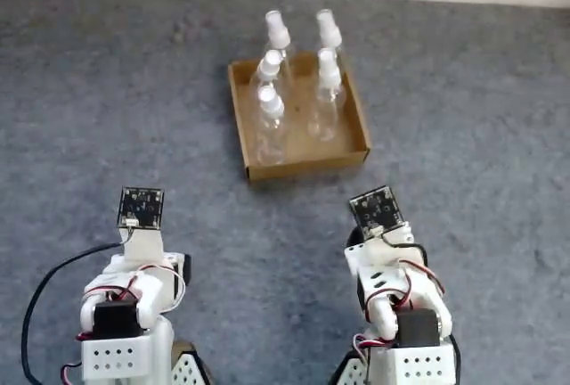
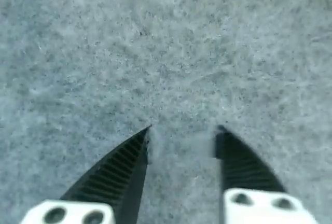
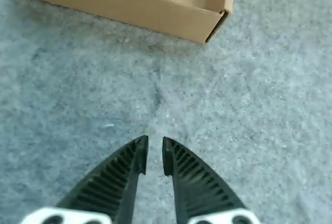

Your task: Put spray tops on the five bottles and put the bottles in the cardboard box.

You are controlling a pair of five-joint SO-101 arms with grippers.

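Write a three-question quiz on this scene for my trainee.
1. True or false: the left end effector is shut.
2. How many bottles wear spray tops? A three, B four, C five.
3. Fill in: the right wrist view shows a corner of the cardboard ____.
Key: 1 false; 2 C; 3 box.

Cardboard box point(image 3: 124, 9) cut off by edge, right wrist view.

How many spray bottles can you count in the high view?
5. Three bottles line the cardboard box's left side, front to back; two its right. None appears hidden.
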